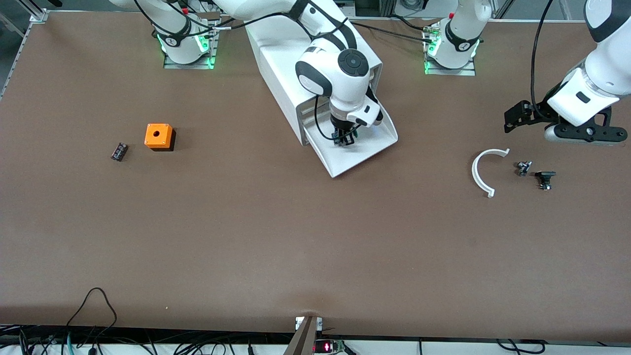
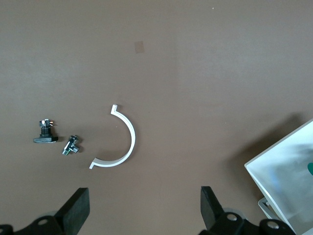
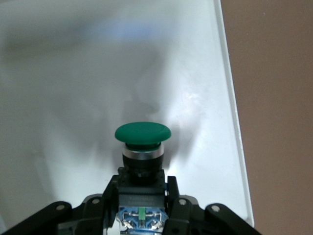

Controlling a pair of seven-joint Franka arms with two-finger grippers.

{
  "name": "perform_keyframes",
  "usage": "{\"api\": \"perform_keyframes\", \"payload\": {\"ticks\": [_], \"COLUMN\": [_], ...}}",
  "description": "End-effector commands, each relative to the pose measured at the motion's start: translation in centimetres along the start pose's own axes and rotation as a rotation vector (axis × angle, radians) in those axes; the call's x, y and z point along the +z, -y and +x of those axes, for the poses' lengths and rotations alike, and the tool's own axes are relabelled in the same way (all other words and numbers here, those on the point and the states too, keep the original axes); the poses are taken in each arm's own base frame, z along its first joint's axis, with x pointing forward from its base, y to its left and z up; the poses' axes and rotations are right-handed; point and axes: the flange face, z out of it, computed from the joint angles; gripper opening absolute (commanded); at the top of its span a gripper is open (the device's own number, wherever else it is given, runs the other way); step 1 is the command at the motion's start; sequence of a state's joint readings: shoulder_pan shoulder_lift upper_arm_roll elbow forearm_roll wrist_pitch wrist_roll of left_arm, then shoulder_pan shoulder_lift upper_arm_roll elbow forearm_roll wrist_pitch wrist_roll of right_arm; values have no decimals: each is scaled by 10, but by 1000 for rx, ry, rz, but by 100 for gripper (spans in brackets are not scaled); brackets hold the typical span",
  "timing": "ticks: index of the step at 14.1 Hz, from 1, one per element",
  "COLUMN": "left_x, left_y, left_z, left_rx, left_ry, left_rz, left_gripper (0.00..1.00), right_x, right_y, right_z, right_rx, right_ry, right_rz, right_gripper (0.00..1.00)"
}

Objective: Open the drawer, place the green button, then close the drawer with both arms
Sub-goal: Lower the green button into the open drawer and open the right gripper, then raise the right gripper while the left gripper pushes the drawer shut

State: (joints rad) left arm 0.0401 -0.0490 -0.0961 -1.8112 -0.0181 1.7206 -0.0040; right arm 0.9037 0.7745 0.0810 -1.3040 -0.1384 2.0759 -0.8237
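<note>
The drawer (image 1: pixel 367 148) is pulled out of the white cabinet (image 1: pixel 276 69), and its white tray lies open on the table. My right gripper (image 1: pixel 343 139) is down in the tray, shut on the button (image 1: pixel 340 140). In the right wrist view the fingers (image 3: pixel 172 192) clamp the button's dark body and its green cap (image 3: pixel 142 133) points sideways. I cannot tell whether the cap touches the floor. My left gripper (image 1: pixel 512 118) waits open and empty over the table at the left arm's end. It shows open in the left wrist view (image 2: pixel 144 210).
An orange cube (image 1: pixel 158 136) and a small black part (image 1: pixel 119 151) lie toward the right arm's end. A white arc piece (image 1: pixel 485 170), a small metal part (image 1: pixel 523 168) and a black part (image 1: pixel 544 179) lie below the left gripper. The drawer corner (image 2: pixel 286 181) shows in the left wrist view.
</note>
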Motion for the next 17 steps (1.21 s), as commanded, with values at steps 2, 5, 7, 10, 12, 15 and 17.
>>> {"api": "perform_keyframes", "payload": {"ticks": [2, 5, 7, 10, 12, 15, 17], "left_x": [30, 65, 78, 140, 195, 269, 314], "left_y": [7, 10, 6, -32, -80, -142, -183], "left_z": [17, 31, 38, 65, 77, 62, 37], "left_rx": [-5, -5, -16, -135, -223, -258, -319], "left_ry": [70, 129, 151, 148, 125, 56, 48], "left_rz": [22, 14, 8, -52, -53, -72, -136], "left_gripper": [100, 100, 100, 100, 100, 100, 100], "right_x": [-20, -80, -136, -202, -224, -227, -205], "right_y": [-2, -17, -38, -68, -85, -96, -95], "right_z": [16, 12, -24, -96, -139, -196, -238], "right_rx": [158, 293, 450, 611, 682, 975, 1257], "right_ry": [0, -11, -24, -55, -57, -77, -44], "right_rz": [-24, -50, -107, -152, -190, -154, -109], "right_gripper": [100, 100, 100, 100, 100, 100, 100]}}
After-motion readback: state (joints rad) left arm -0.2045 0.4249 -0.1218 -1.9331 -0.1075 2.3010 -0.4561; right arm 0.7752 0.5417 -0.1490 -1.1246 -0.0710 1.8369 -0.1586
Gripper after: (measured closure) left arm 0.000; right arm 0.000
